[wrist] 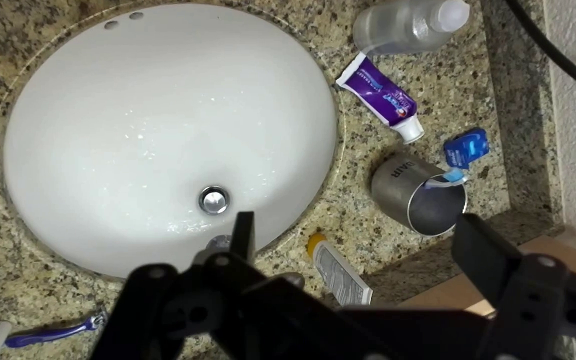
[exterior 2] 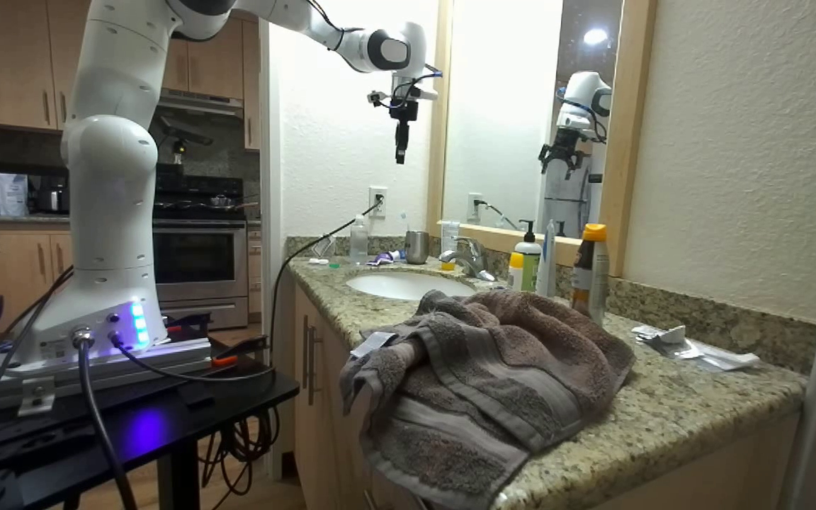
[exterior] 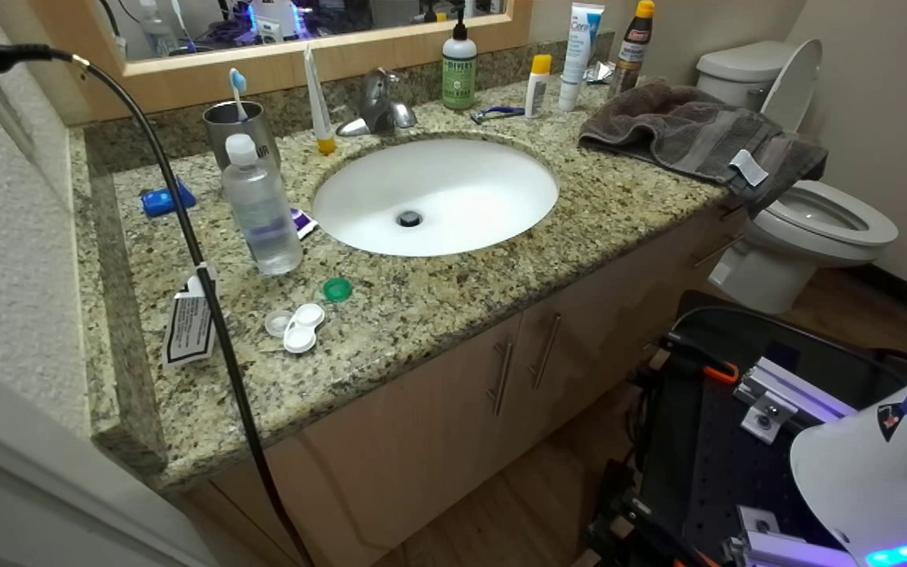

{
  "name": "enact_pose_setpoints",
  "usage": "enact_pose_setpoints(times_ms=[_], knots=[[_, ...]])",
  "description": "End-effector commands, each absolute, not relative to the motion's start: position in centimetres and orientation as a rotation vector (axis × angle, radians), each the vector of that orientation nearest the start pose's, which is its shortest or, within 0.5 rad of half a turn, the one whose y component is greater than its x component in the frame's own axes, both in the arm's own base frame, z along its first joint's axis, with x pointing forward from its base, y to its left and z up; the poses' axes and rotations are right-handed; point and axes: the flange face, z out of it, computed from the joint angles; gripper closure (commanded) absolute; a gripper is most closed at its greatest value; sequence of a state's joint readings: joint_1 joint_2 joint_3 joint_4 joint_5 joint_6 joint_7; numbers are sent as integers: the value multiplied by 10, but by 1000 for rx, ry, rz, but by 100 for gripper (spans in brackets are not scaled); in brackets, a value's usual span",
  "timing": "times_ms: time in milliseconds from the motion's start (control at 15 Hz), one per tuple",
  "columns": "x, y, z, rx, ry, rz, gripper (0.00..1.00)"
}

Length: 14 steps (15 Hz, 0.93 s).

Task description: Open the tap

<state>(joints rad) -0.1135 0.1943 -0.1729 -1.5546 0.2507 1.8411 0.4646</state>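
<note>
The tool (wrist: pixel 355 235) spanned the bottom of the wrist view, its two dark fingers (wrist: pixel 483 257) well apart; through the gap between them showed some of the speckled worktop (wrist: pixel 350 202) and a tube (wrist: pixel 340 272) with a yellow cap. In an exterior view it pointed straight down at upper centre, in the air and higher than the worktop.

Nearest in an exterior view was the robot's white base (exterior: pixel 886 465), in the lower right corner. Left of centre, on the worktop, came a white lens case (exterior: pixel 308 316) and just beyond it a green cap (exterior: pixel 337 290). Behind these stood a clear plastic bottle (exterior: pixel 260 209) with a white top. The white oval basin (exterior: pixel 485 201) took up the middle of the upper half, its drain (exterior: pixel 409 218) to the left inside the bowl.

Past the basin's far rim, above and slightly left of centre, stood the silver tap (exterior: pixel 379 106), its short spout towards the bowl. The tool was well apart from it. Left of the tap the tube stood on its cap, and farther left a metal cup (exterior: pixel 219 135) held a toothbrush (exterior: pixel 238 83). To the right were a green pump bottle (exterior: pixel 459 75) and a blue razor (exterior: pixel 498 113). A grey-brown towel (exterior: pixel 674 130) lay crumpled at upper right, before the toilet (exterior: pixel 749 63).
</note>
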Motion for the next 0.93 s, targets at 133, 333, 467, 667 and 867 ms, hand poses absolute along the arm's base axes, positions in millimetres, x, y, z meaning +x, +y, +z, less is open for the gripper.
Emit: enact_pose_setpoints(times_ms=[133,333,467,667,867], knots=[[661,-201,506,-2803,1149,-471,0],[671,-207,469,-2854,1108,-331,0],[667,-204,468,-2833,1149,-366,0],[670,-204,460,-2841,1149,-356,0],[679,-214,439,-2981,1093,-308,0]])
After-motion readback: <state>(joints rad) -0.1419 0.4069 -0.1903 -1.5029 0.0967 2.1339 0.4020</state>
